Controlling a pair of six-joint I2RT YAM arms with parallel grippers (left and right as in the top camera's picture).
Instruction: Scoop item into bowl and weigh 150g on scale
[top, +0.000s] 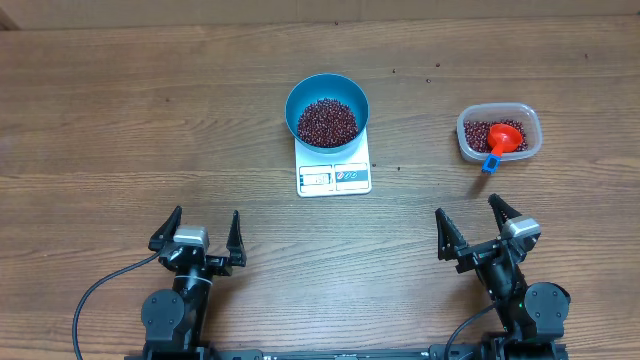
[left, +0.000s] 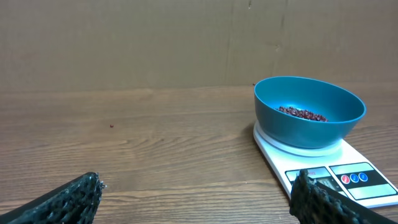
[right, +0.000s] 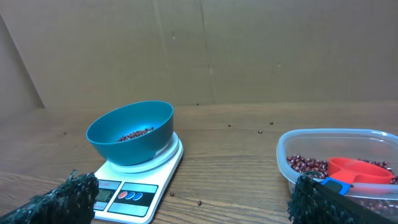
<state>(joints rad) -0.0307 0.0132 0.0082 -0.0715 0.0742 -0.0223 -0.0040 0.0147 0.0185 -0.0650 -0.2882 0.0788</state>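
Observation:
The blue bowl (top: 327, 109) stands on the white scale (top: 334, 176) at mid table, with a heap of dark red-brown beans (top: 327, 121) inside. From the left wrist view the bowl (left: 308, 112) and scale (left: 339, 177) lie ahead to the right; from the right wrist view the bowl (right: 130, 132) and scale (right: 134, 190) lie ahead to the left. My left gripper (top: 197, 234) hangs open near the front left edge, holding nothing. My right gripper (top: 476, 225) is open at the front right, also holding nothing.
A clear plastic tub (top: 498, 134) at the right holds more beans and a red scoop with a blue handle (top: 502, 141); it shows close in the right wrist view (right: 348, 168). A few stray beans (right: 199, 203) lie on the wooden table by the scale. A cardboard wall stands behind.

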